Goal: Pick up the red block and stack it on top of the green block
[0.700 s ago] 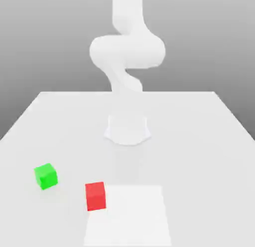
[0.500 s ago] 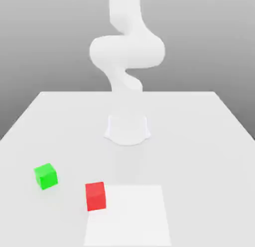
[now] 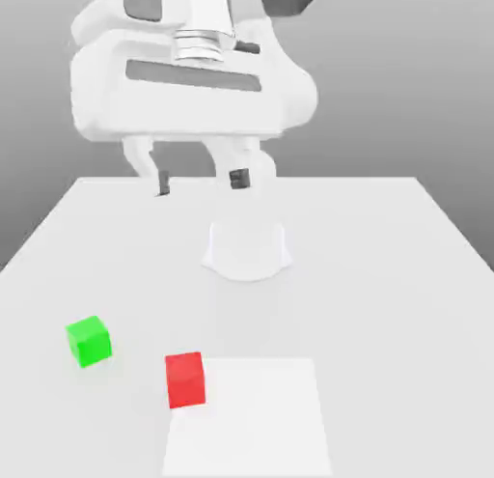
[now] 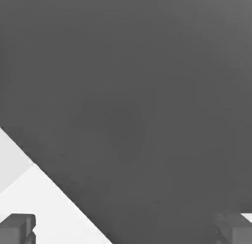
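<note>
Plainly, the red block [image 3: 185, 379] sits flat on the table [image 3: 386, 273], no long axis, turned slightly, near the green block [image 3: 90, 341]. The gripper [image 3: 201, 182] hangs above, jaws apart, empty.

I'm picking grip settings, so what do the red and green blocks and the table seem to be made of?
These are simulator renders, so the material is a guess. The red block looks like matte plastic or painted wood: flat, even colour with no gloss and no marks. The green block looks the same, with crisp edges and soft shading. The table reads as a smooth, pale, matte surface with no grain.
</note>
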`<state>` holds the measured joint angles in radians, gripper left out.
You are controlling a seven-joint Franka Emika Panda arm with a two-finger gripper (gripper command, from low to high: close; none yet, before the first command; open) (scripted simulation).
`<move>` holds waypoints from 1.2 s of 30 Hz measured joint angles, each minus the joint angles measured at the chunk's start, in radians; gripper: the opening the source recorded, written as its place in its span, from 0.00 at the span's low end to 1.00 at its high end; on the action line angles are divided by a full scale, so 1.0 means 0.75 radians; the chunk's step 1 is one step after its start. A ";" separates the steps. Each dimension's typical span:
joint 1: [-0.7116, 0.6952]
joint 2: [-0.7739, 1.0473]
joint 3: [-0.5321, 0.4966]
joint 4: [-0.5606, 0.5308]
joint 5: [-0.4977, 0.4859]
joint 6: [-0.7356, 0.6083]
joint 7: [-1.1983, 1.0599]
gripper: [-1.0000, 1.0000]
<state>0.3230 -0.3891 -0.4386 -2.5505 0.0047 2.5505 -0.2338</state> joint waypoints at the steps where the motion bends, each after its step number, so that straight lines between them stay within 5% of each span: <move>1: 0.014 0.024 -0.020 -0.014 0.002 0.014 -0.060 0.50; 22: 0.148 0.508 -0.293 -0.306 0.012 0.311 -1.272 0.50; 28: 0.110 0.658 -0.196 -0.284 0.253 0.409 -1.495 0.50; 35: -0.096 0.847 0.092 -0.244 0.609 0.532 -1.757 0.50; 36: -0.127 0.873 0.135 -0.239 0.657 0.550 -1.791 0.00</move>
<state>0.2275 0.2658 -0.3374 -2.7297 0.4974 2.9629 -1.5774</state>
